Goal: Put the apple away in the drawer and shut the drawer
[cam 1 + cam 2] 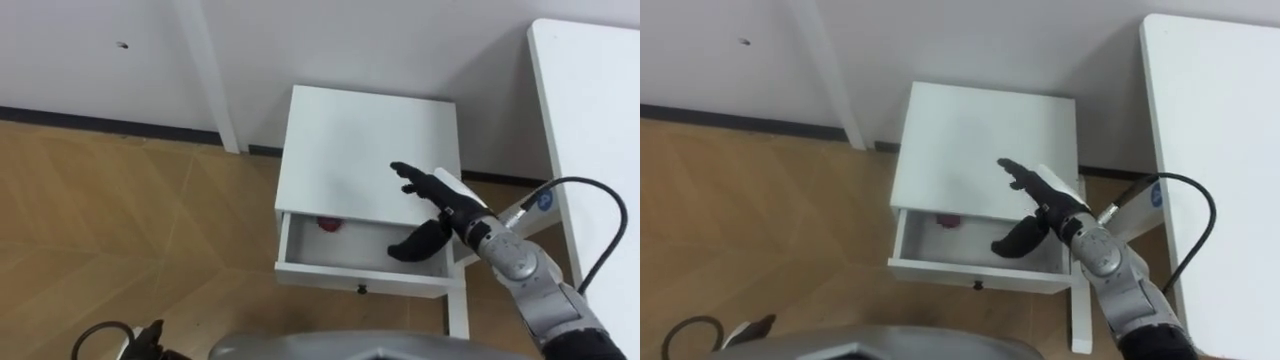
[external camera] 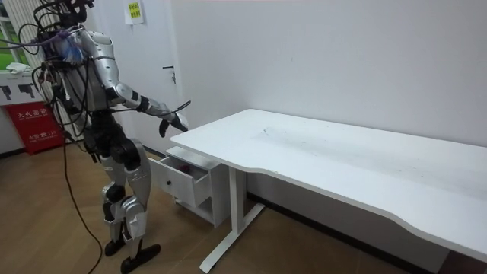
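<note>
A red apple [image 1: 329, 224] lies inside the open drawer [image 1: 350, 277] of a small white cabinet [image 1: 360, 150], at the drawer's back left under the cabinet's top. My right hand [image 1: 443, 200] hovers open above the drawer's right part. Its fingers are stretched toward the cabinet top and its thumb hangs down into the drawer space; it holds nothing. The apple is a hand's width to its left. My left hand [image 1: 150, 336] shows as a dark shape low at the left edge. In the room view I stand upright in front of the cabinet [image 2: 190, 179] with my right hand [image 2: 171, 119] reaching forward.
A large white desk [image 1: 600, 150] stands at my right, its leg [image 1: 458, 310] close by the drawer's right corner. A white wall post [image 1: 210, 80] rises behind the cabinet on the left. Wooden floor [image 1: 120, 230] spreads to the left.
</note>
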Tool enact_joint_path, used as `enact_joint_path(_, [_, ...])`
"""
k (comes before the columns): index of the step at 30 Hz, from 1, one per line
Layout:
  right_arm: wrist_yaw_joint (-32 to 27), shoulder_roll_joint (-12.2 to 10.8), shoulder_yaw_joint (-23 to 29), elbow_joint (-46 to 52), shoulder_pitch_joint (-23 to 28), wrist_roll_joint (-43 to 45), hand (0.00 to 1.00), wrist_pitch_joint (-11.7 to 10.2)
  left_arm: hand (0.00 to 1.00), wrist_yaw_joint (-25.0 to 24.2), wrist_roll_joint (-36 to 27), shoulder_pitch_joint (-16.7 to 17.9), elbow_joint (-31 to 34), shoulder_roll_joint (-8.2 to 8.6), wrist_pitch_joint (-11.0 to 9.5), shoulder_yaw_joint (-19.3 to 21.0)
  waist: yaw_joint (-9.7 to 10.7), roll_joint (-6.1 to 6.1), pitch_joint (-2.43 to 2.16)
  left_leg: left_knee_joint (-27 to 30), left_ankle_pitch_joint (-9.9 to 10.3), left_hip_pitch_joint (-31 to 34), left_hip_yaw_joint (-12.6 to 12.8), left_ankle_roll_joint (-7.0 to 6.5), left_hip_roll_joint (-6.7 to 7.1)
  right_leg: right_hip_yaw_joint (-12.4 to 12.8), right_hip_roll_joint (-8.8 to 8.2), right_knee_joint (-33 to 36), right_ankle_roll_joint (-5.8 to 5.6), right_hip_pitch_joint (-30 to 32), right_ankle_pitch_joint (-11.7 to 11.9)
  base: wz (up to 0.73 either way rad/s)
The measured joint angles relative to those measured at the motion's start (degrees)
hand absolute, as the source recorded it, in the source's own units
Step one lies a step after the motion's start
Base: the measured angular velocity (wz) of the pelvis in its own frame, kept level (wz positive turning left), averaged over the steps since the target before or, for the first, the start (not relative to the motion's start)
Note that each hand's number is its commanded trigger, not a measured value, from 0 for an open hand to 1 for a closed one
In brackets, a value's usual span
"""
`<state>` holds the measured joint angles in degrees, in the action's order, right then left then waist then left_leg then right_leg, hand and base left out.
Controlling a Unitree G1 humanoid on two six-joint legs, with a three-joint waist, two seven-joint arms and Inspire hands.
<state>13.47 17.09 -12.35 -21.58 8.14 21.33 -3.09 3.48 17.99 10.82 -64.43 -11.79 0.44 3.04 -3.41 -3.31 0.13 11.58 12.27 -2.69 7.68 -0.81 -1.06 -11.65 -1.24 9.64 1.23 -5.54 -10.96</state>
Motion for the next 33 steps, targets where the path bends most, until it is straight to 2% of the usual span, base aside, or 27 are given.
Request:
enact_joint_path(7, [-0.8, -0.3, 1.1, -6.4, 0.3, 0.7, 0.00, 0.0, 0.00, 1.0, 0.6, 1.4, 0.5, 0.17, 0.0, 0.5, 0.2, -0.02, -0.04, 0.0, 0.0, -0.3, 0.0, 0.00, 0.03, 0.0, -0.08, 0.0, 0.00, -0.3, 0.0, 0.00])
enact_joint_path(8, [-0.9, -1.0, 2.4, -8.1, 0.4, 0.6, 0.00, -0.1, 0.00, 1.0, 0.5, 1.8, 0.9, 0.25, 0.1, 0.9, 0.2, 0.01, -0.02, 0.0, 0.0, -0.4, 0.0, -0.01, 0.04, 0.1, -0.09, 0.0, 0.00, -0.3, 0.0, 0.00])
enact_joint_path(11, [-3.3, -2.2, 5.0, -17.4, -0.2, -2.1, 0.00, -1.0, 0.00, 1.4, 0.5, 1.9, 0.8, 0.46, 0.4, 1.8, 0.1, -0.11, -0.14, -0.2, 0.0, -1.0, 0.2, -0.03, 0.08, 0.1, -0.17, 0.0, -0.02, -0.8, 0.0, 0.00])
enact_joint_path(13, [-4.6, -3.2, 7.5, -24.2, -0.5, -5.1, 0.00, -1.2, 0.00, 1.5, 0.5, 2.1, 0.7, 0.50, 0.3, 1.8, 0.3, 0.02, -0.07, 0.0, 0.1, -1.2, 0.0, -0.19, 0.13, -0.3, -0.28, -0.1, -0.09, -1.2, -0.1, 0.08])
enact_joint_path(14, [-5.5, -3.9, 10.0, -28.3, -0.4, -6.8, 0.00, -1.2, 0.00, 1.5, 0.5, 1.9, 0.2, 0.60, 0.2, 1.9, 0.9, 0.16, -0.08, 0.2, 0.3, -0.9, -0.1, -0.43, 0.24, -0.8, -0.48, 0.0, -0.27, -1.4, -0.2, 0.24])
enact_joint_path(16, [-6.7, -3.8, 13.3, -33.0, 0.1, -8.6, 0.00, -1.0, 0.00, 1.5, 0.5, 1.9, 0.0, 1.40, 0.3, 2.6, 2.4, 0.58, -0.30, 1.8, 1.2, 0.0, 0.4, -0.83, 0.64, -1.7, -0.97, 0.6, -0.78, -1.3, -0.6, 0.29])
enact_joint_path(17, [-7.7, -3.5, 15.9, -34.3, 1.0, -8.6, 0.00, -0.7, 0.00, 1.5, 0.6, 1.9, 0.0, 1.99, 0.3, 2.6, 3.3, 1.21, -0.42, 3.3, 2.4, 0.8, 0.9, -1.91, 1.05, -2.3, -1.95, 4.0, -1.57, 0.1, -2.1, 0.21])
enact_joint_path(18, [-9.0, -3.1, 17.9, -35.6, 1.7, -8.6, 0.00, -0.6, 0.00, 1.3, 0.1, 1.7, -0.3, 2.36, 0.4, 2.6, 3.6, 1.89, -0.53, 3.9, 2.9, 1.2, 0.9, -2.63, 1.86, -2.6, -3.72, 11.3, -2.98, 3.4, -4.0, 0.13])
enact_joint_path(19, [-9.6, -2.9, 18.7, -36.7, 1.7, -8.5, 0.00, -0.5, 0.00, 1.2, 0.1, 1.4, -0.5, 2.46, 0.5, 2.6, 3.8, 2.27, -0.38, 4.2, 3.0, 1.2, 1.0, -2.79, 2.08, -2.6, -4.71, 17.0, -3.38, 6.0, -4.2, 0.11])
enact_joint_path(20, [-10.5, -2.8, 20.1, -39.1, 2.4, -8.2, 0.00, -0.3, 0.00, 1.1, 0.1, 1.2, -0.6, 2.14, 0.5, 2.7, 4.5, 2.48, -0.25, 5.2, 2.9, 1.1, 1.0, -3.20, 2.90, -2.4, -7.19, 30.4, -3.61, 12.0, -2.5, 0.30])
enact_joint_path(21, [-11.6, -2.8, 21.5, -40.9, 2.7, -8.0, 0.00, 0.1, 0.00, 1.1, 0.2, 0.8, -0.8, 1.70, 0.5, 2.8, 5.4, 3.11, -0.26, 6.9, 3.6, 1.1, 1.0, -4.27, 3.34, -0.6, -9.40, 41.8, -3.73, 18.3, 3.5, 0.32])
enact_joint_path(22, [-11.9, -2.8, 22.5, -42.0, 2.9, -8.0, 0.00, 0.2, 0.00, 1.1, 0.3, 0.6, -1.0, 1.57, 0.4, 2.8, 5.5, 3.83, -0.38, 7.5, 3.9, 1.1, 1.0, -4.82, 3.12, 1.2, -9.69, 46.6, -3.86, 21.9, 8.2, 0.10])
enact_joint_path(23, [-12.1, -2.7, 23.5, -44.0, 2.9, -8.3, 0.00, 0.8, 0.00, 1.1, 0.2, 0.5, -1.3, 1.45, 0.2, 3.0, 5.4, 5.61, -0.49, 8.9, 4.6, 1.6, 1.3, -5.79, 2.54, 4.9, -9.03, 55.3, -4.56, 28.6, 17.1, -0.21])
enact_joint_path(24, [-12.0, -2.9, 23.5, -44.1, 2.7, -8.5, 0.00, 0.9, 0.00, 1.1, 0.0, -0.3, -2.4, 0.66, 0.4, 3.1, 5.8, 6.04, -0.02, 10.8, 5.1, 3.0, 1.5, -6.61, 2.45, 7.5, -9.06, 70.6, -3.44, 36.7, 15.2, -0.16])
enact_joint_path(25, [-12.0, -3.1, 23.5, -44.1, 2.9, -8.7, 0.00, 0.9, 0.00, 1.1, 0.0, -0.5, -2.6, 0.34, 0.7, 3.1, 6.5, 6.19, 0.02, 11.7, 5.3, 3.7, 1.4, -6.88, 2.08, 8.2, -9.06, 78.0, -3.03, 40.1, 13.4, 0.00])
enact_joint_path(26, [-12.0, -3.3, 23.0, -44.2, 3.7, -10.2, 0.00, 0.7, 0.00, 1.1, -0.3, -0.6, -2.7, -0.24, 1.0, 3.0, 6.9, 7.06, 0.43, 12.4, 5.4, 4.6, 1.1, -7.08, 1.25, 8.4, -8.53, 88.8, -2.70, 45.5, 10.3, 0.14])
enact_joint_path(27, [-12.1, -3.2, 22.2, -45.1, 4.1, -11.3, 0.00, 0.8, 0.00, 1.1, -0.3, -0.7, -2.5, -0.59, 1.4, 3.1, 7.0, 7.58, 0.50, 12.5, 5.5, 5.0, 1.0, -7.09, 0.32, 8.3, -8.35, 93.3, -2.68, 48.3, 8.5, 0.10])
enact_joint_path(28, [-12.1, -3.3, 21.8, -45.2, 4.3, -12.0, 0.00, 1.2, 0.00, 1.1, -0.3, -0.7, -2.3, -0.69, 1.8, 3.1, 7.0, 7.62, 0.52, 12.5, 5.5, 5.0, 0.9, -7.06, 0.05, 8.4, -8.61, 93.2, -2.92, 48.6, 7.8, 0.09])
enact_joint_path(29, [-12.2, -3.3, 21.0, -45.2, 4.4, -12.7, 0.00, 2.1, 0.00, 1.1, -0.2, -0.2, -2.0, -0.74, 2.0, 3.6, 7.0, 7.64, 0.65, 12.5, 5.6, 4.9, 0.8, -6.98, -0.10, 8.7, -9.20, 89.0, -3.42, 46.9, 6.9, 0.17])
enact_joint_path(30, [-12.4, -3.3, 20.6, -45.2, 4.4, -14.1, 0.00, 2.7, 0.00, 1.0, 0.2, 0.6, -1.9, -0.71, 2.0, 3.8, 7.3, 7.03, 0.68, 12.5, 5.6, 4.7, 0.8, -6.98, 0.01, 8.2, -9.94, 79.3, -4.07, 41.6, 6.5, 0.18])
enact_joint_path(31, [-12.6, -3.3, 20.4, -45.3, 4.3, -14.6, 0.00, 3.0, 0.00, 1.0, 0.3, 1.2, -1.8, -0.77, 2.0, 3.8, 7.3, 6.57, 0.72, 12.2, 5.6, 4.4, 0.9, -6.98, 0.17, 8.1, -9.98, 72.9, -4.54, 38.0, 6.2, 0.10])
enact_joint_path(32, [-12.8, -3.3, 20.3, -45.3, 4.2, -15.2, 0.00, 3.2, 0.00, 0.9, 0.2, 2.3, -1.4, -0.88, 2.2, 3.8, 7.4, 5.25, 0.62, 11.2, 5.7, 3.4, 1.2, -6.68, 0.93, 7.7, -9.61, 58.6, -5.56, 30.7, 5.5, -0.11])
enact_joint_path(33, [-13.2, -3.3, 20.3, -45.2, 4.1, -15.7, 0.00, 3.2, 0.00, 0.9, 0.1, 3.5, -1.2, -0.88, 2.4, 4.0, 6.3, 4.29, 0.66, 10.5, 5.7, 3.1, 1.5, -6.65, 1.26, 7.3, -8.81, 45.3, -6.20, 23.4, 4.9, -0.20])
